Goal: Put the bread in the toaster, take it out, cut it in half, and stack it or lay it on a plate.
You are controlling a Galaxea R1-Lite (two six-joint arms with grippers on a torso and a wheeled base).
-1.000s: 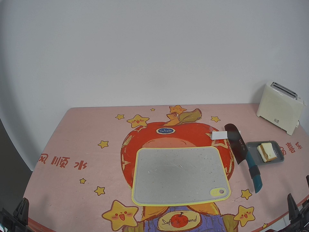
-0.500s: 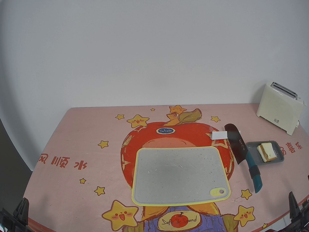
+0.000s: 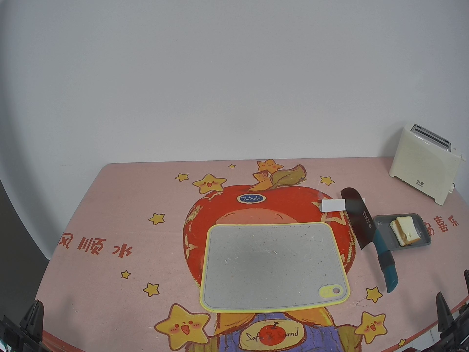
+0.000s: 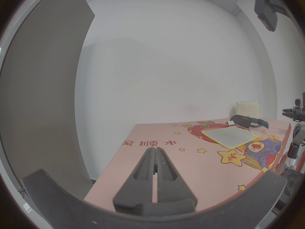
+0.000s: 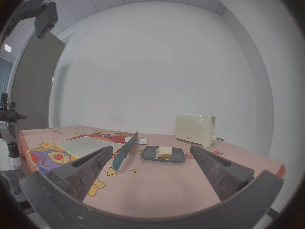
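Note:
A slice of bread lies on a small grey plate at the table's right side. Behind it, at the far right corner, stands the cream toaster with its slots up. A dark-bladed knife with a teal handle lies left of the plate. My right gripper is open and holds nothing, low at the table's near right edge, with the bread and toaster beyond it. My left gripper is shut on nothing at the near left corner.
A grey cutting board with a yellow rim lies in the middle of the pink printed table. A small white block lies by the knife's blade tip. A white wall closes off the table's far side.

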